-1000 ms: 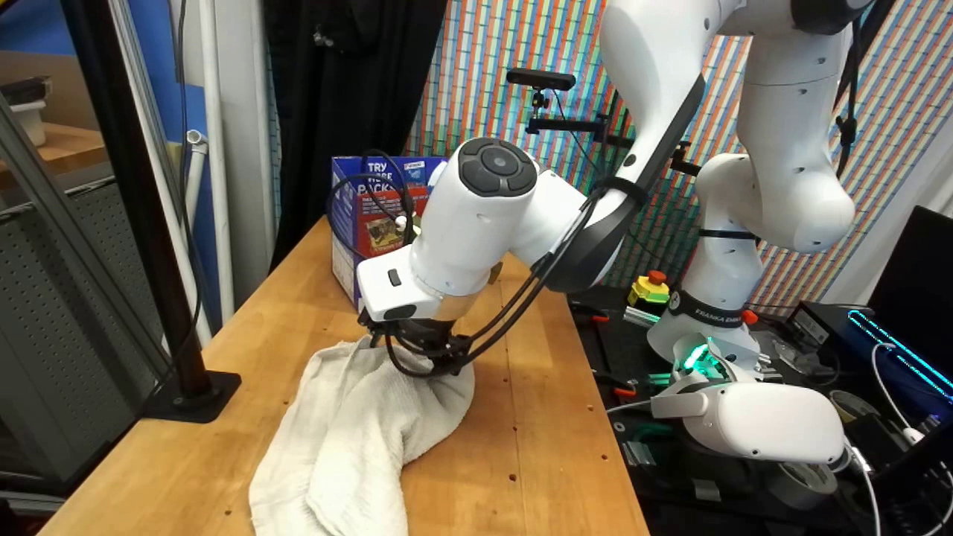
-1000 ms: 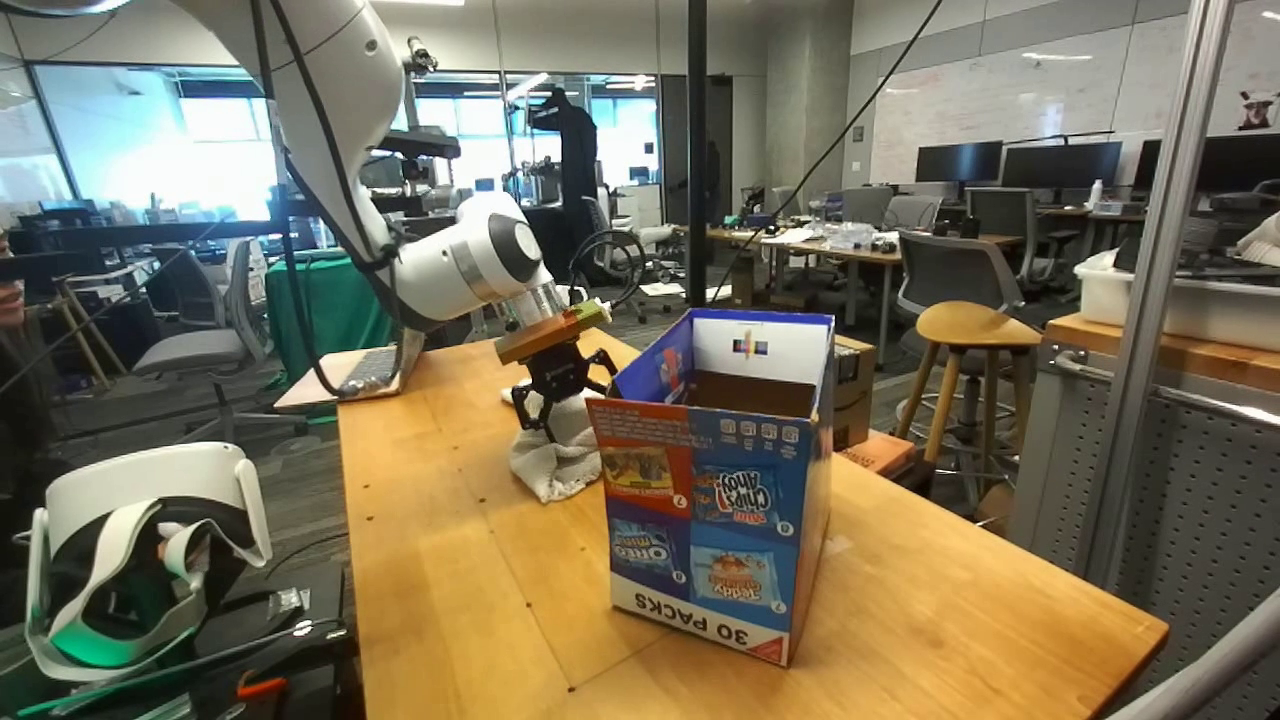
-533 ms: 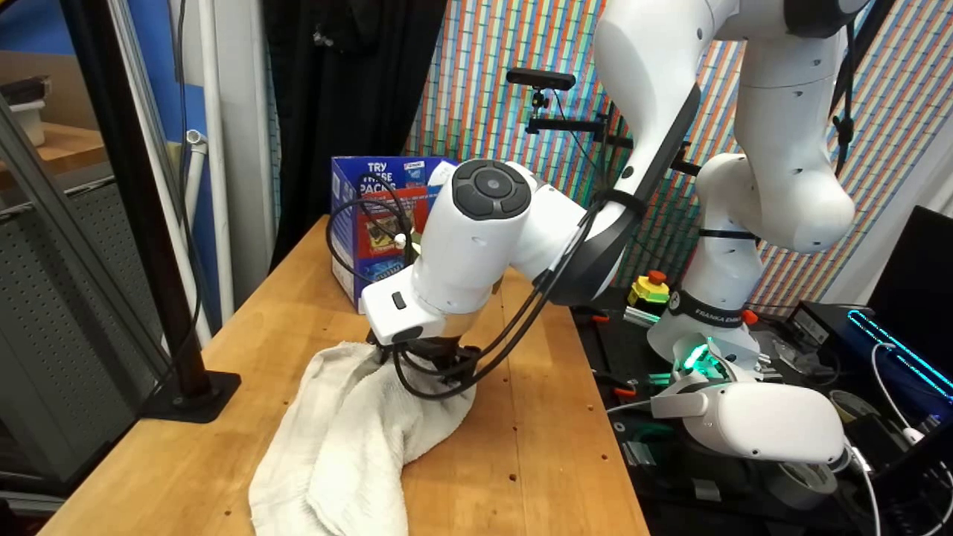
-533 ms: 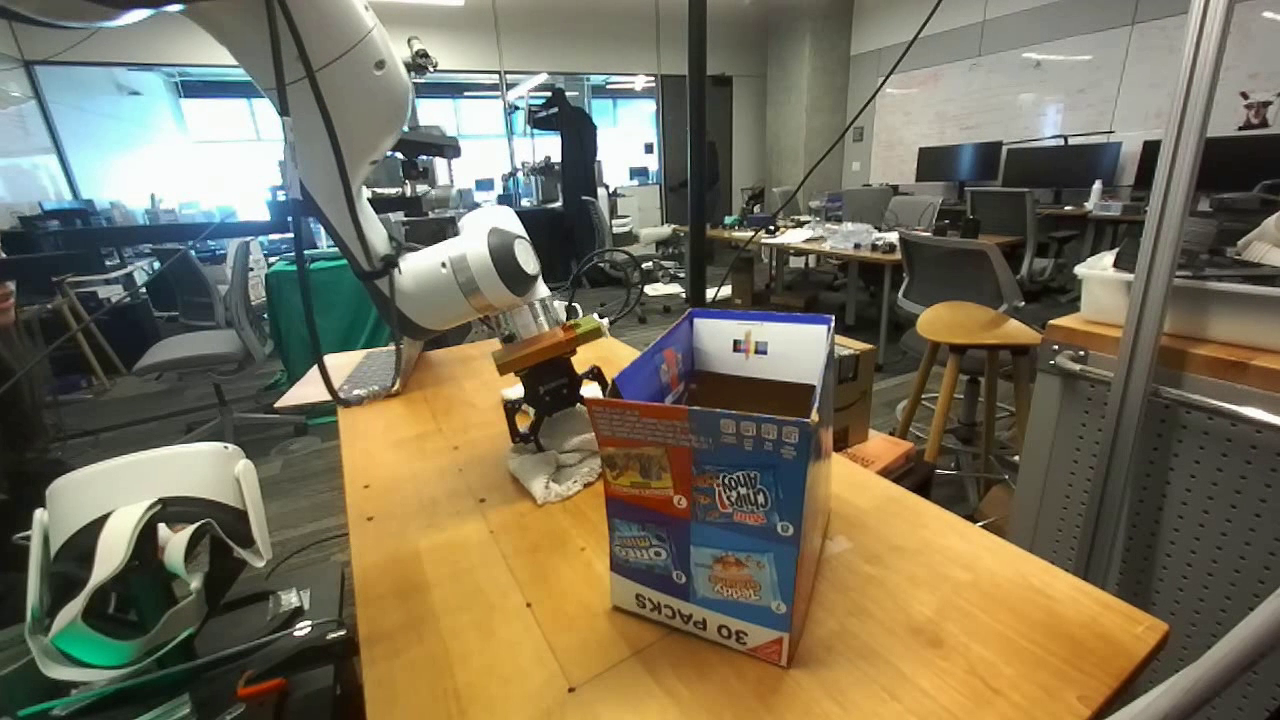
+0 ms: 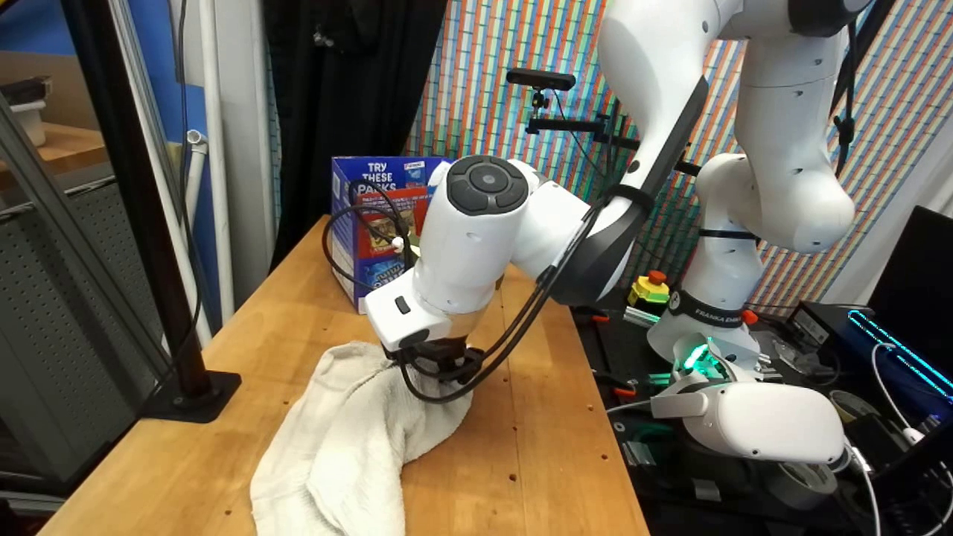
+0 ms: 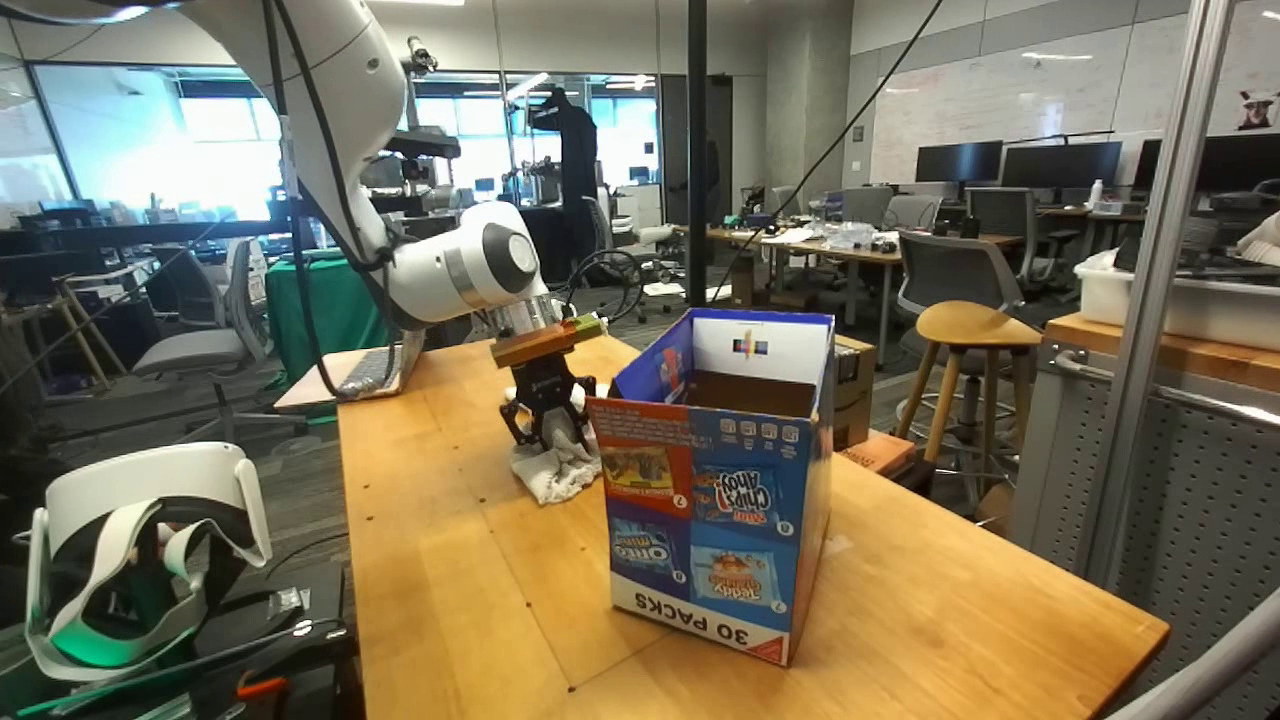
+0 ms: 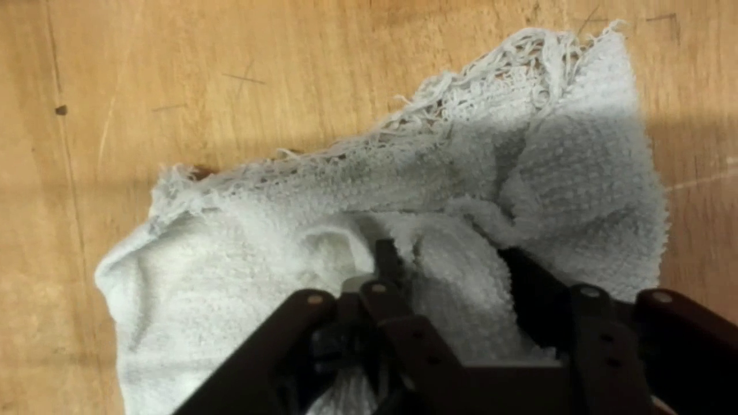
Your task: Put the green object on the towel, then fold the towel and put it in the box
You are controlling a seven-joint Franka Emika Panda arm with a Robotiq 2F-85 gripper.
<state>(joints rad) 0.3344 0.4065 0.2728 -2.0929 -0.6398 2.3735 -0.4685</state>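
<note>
The white towel (image 5: pixel 327 461) lies crumpled and doubled over on the wooden table, its frayed edge showing in the wrist view. My gripper (image 7: pixel 450 259) points down into it, and a raised fold of cloth fills the gap, touching both dark fingers (image 7: pixel 389 253). In an exterior view the gripper (image 6: pixel 558 440) pinches the towel (image 6: pixel 552 478) behind the box. The open-topped blue snack box (image 6: pixel 700 500) stands upright on the table, apart from the gripper. The green object is hidden; whether it lies under the cloth I cannot tell.
A black post (image 5: pixel 186 357) on a flat base rises at the table's edge. A laptop (image 6: pixel 365 372) sits at the table's far end. A white headset (image 5: pixel 767 420) rests beside the robot's base. Black cables (image 5: pixel 514 320) loop from the arm.
The gripper dipped slightly lower, and its fingers, wide apart before, are now half closed and still closing on the towel, bunching cloth up between them. The box has stayed put.
</note>
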